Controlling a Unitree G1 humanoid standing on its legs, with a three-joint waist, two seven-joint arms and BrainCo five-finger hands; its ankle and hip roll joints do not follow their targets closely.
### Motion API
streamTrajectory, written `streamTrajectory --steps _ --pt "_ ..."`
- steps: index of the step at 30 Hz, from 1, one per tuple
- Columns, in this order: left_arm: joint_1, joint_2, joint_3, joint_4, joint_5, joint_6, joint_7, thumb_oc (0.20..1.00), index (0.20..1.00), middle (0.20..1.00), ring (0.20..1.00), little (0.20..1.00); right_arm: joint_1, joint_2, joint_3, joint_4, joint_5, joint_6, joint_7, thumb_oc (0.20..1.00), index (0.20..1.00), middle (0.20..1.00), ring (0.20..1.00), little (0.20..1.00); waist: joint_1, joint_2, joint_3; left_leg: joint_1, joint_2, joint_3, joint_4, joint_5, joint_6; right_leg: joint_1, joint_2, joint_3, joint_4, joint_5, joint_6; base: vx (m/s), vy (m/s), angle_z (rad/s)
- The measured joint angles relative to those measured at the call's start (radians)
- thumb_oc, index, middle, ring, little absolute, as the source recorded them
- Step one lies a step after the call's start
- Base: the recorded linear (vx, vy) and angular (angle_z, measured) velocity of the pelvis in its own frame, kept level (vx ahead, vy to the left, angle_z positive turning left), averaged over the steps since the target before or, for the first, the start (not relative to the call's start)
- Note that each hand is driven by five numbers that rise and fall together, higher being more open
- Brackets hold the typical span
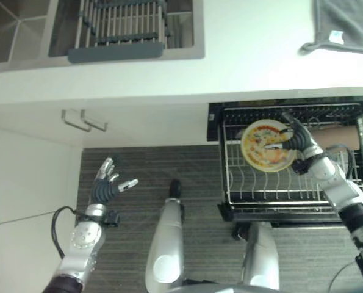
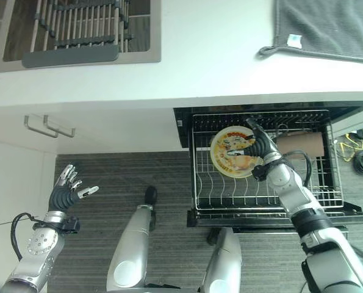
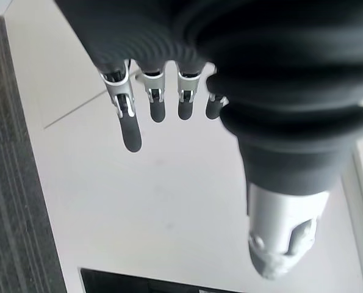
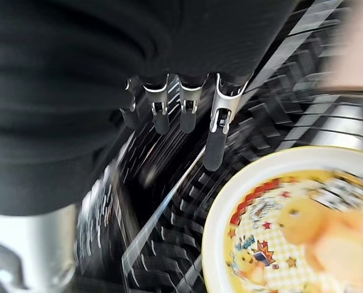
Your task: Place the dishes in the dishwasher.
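Note:
A round plate (image 1: 265, 149) with a yellow cartoon print leans among the tines of the pulled-out dishwasher rack (image 1: 273, 195), near its back left part. My right hand (image 1: 300, 143) is at the plate's right edge with its dark fingers reaching across the rim. In the right wrist view the fingers (image 4: 213, 146) are straight and the plate (image 4: 303, 232) lies just past their tips, so the hand is open. My left hand (image 1: 105, 186) hangs open over the striped floor beside the white cabinet, holding nothing.
A tan cylindrical thing (image 1: 343, 137) lies in the rack behind my right hand. On the white counter above, a sink holds a slatted drying rack (image 1: 117, 27) and a grey towel (image 1: 346, 21) lies at the right. Two cabinet handles (image 1: 83, 120) stick out at left.

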State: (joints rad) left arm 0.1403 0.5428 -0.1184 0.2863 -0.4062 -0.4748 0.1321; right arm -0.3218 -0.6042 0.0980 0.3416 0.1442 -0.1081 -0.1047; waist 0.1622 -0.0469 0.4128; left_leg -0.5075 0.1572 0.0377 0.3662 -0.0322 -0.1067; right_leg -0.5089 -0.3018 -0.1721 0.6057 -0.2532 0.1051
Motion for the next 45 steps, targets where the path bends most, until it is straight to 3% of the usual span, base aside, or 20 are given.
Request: streamTrajectory --steps 4,7,9,13,17,20,23,26,27,28,32,35,37,43,45 --pt "0.047 -0.057 0.048 -0.016 0.037 0.018 0.025 1.000 1.000 1.000 1.000 1.000 0.201 0.128 -0.052 -0.117 0.166 0.147 0.002 1.000 1.000 1.000 1.000 1.000 -0.069 -0.012 0.000 0.096 0.017 0.031 -0.091 0.021 -0.007 0.089 0.034 -0.002 -0.110 0.047 0.023 0.08 0.002 -0.21" --pt "0.050 -0.078 0.080 -0.050 0.044 0.048 0.030 1.000 1.000 1.000 1.000 1.000 0.309 0.197 -0.118 -0.138 0.294 0.231 0.010 1.000 1.000 1.000 1.000 1.000 -0.089 -0.024 0.000 0.158 0.038 0.051 -0.161 0.043 -0.020 0.150 0.067 -0.007 -0.191 0.079 0.027 0.10 -0.093 -0.21" --pt "0.068 -0.084 0.101 -0.047 0.079 0.069 0.031 1.000 1.000 1.000 1.000 1.000 0.371 0.223 -0.171 -0.158 0.377 0.255 0.010 1.000 1.000 1.000 1.000 1.000 -0.108 -0.039 -0.004 0.225 0.062 0.062 -0.207 0.050 -0.029 0.231 0.100 -0.016 -0.278 0.108 0.028 0.09 -0.103 -0.24" --pt "0.111 -0.059 0.131 -0.009 0.112 0.097 0.030 1.000 1.000 1.000 1.000 1.000 0.425 0.203 -0.247 -0.153 0.484 0.294 0.004 1.000 1.000 1.000 1.000 1.000 -0.126 -0.100 -0.045 0.286 0.089 0.083 -0.252 0.052 -0.032 0.306 0.133 -0.021 -0.372 0.134 0.025 0.12 -0.065 -0.11" --pt "0.175 -0.060 0.174 0.056 0.114 0.109 0.025 1.000 1.000 1.000 1.000 1.000 0.503 0.206 -0.343 -0.159 0.546 0.296 0.010 1.000 1.000 1.000 1.000 1.000 -0.132 -0.126 -0.110 0.364 0.087 0.094 -0.298 0.052 -0.032 0.404 0.138 -0.026 -0.462 0.151 0.034 0.11 -0.018 -0.01" --pt "0.192 -0.101 0.198 0.151 0.116 0.103 0.017 1.000 1.000 1.000 1.000 1.000 0.531 0.202 -0.502 -0.202 0.564 0.265 -0.016 1.000 1.000 1.000 1.000 1.000 -0.147 -0.115 -0.167 0.438 0.078 0.122 -0.353 0.055 -0.036 0.483 0.135 -0.019 -0.557 0.192 0.047 0.08 0.065 -0.15" --pt "0.206 -0.114 0.189 0.224 0.117 0.090 0.008 1.000 1.000 1.000 1.000 1.000 0.525 0.182 -0.661 -0.199 0.564 0.179 -0.121 1.000 1.000 1.000 1.000 1.000 -0.170 -0.095 -0.256 0.480 0.058 0.160 -0.408 0.059 -0.043 0.519 0.122 -0.006 -0.638 0.229 0.061 0.05 0.091 -0.20" --pt "0.201 -0.118 0.156 0.260 0.116 0.046 0.007 1.000 1.000 1.000 1.000 1.000 0.542 0.176 -0.665 -0.179 0.446 0.126 -0.268 1.000 1.000 1.000 1.000 1.000 -0.193 -0.067 -0.279 0.508 0.047 0.169 -0.451 0.078 -0.043 0.537 0.115 -0.004 -0.667 0.247 0.068 -0.01 0.065 -0.02" --pt "0.197 -0.120 0.154 0.266 0.117 0.042 0.006 1.000 1.000 1.000 1.000 1.000 0.543 0.176 -0.665 -0.167 0.424 0.120 -0.284 0.837 0.837 0.837 0.837 0.837 -0.193 -0.064 -0.279 0.507 0.046 0.168 -0.451 0.079 -0.043 0.537 0.115 -0.005 -0.667 0.247 0.068 0.00 0.000 0.00" --pt "0.194 -0.132 0.156 0.278 0.116 0.035 0.005 1.000 1.000 1.000 1.000 1.000 0.554 0.176 -0.651 -0.083 0.333 0.114 -0.362 0.200 0.200 0.200 0.200 0.200 -0.194 -0.046 -0.286 0.505 0.044 0.168 -0.451 0.080 -0.042 0.535 0.114 -0.005 -0.667 0.247 0.068 0.00 0.000 0.00" --pt "0.199 -0.171 0.158 0.285 0.117 0.022 -0.004 1.000 1.000 1.000 1.000 1.000 0.620 0.209 -0.564 0.018 0.286 0.126 -0.426 0.200 0.200 0.200 0.200 0.200 -0.201 -0.006 -0.292 0.503 0.043 0.166 -0.452 0.082 -0.043 0.538 0.114 -0.007 -0.674 0.250 0.065 0.03 -0.019 0.01" --pt "0.215 -0.173 0.157 0.301 0.152 0.013 -0.023 1.000 1.000 1.000 1.000 1.000 0.618 0.289 -0.410 0.332 0.305 0.102 -0.432 0.200 0.200 0.200 0.200 0.200 -0.185 -0.004 -0.294 0.530 0.041 0.159 -0.452 0.082 -0.043 0.585 0.113 -0.032 -0.692 0.250 0.066 0.10 -0.083 0.14" --pt "0.209 -0.168 0.157 0.334 0.152 0.012 -0.025 1.000 1.000 1.000 1.000 1.000 0.569 0.300 -0.380 0.517 0.400 0.095 -0.377 0.200 0.200 0.200 0.200 0.200 -0.178 -0.002 -0.294 0.546 0.040 0.155 -0.452 0.082 -0.043 0.605 0.113 -0.035 -0.692 0.250 0.066 0.08 -0.063 0.10" --pt "0.204 -0.177 0.134 0.433 0.152 -0.005 -0.052 1.000 1.000 1.000 1.000 1.000 0.512 0.354 -0.366 0.629 0.873 0.254 0.051 0.200 0.200 0.200 0.200 0.200 -0.174 0.021 -0.317 0.570 0.029 0.137 -0.459 0.075 -0.029 0.647 0.102 -0.056 -0.693 0.246 0.070 0.06 -0.042 0.10" --pt "0.206 -0.183 0.128 0.485 0.152 -0.008 -0.055 1.000 1.000 1.000 1.000 1.000 0.486 0.366 -0.362 0.686 0.950 0.295 0.120 0.200 0.200 0.200 0.200 0.200 -0.171 0.039 -0.323 0.579 0.026 0.136 -0.459 0.075 -0.028 0.658 0.100 -0.057 -0.693 0.246 0.070 0.04 -0.005 0.01"
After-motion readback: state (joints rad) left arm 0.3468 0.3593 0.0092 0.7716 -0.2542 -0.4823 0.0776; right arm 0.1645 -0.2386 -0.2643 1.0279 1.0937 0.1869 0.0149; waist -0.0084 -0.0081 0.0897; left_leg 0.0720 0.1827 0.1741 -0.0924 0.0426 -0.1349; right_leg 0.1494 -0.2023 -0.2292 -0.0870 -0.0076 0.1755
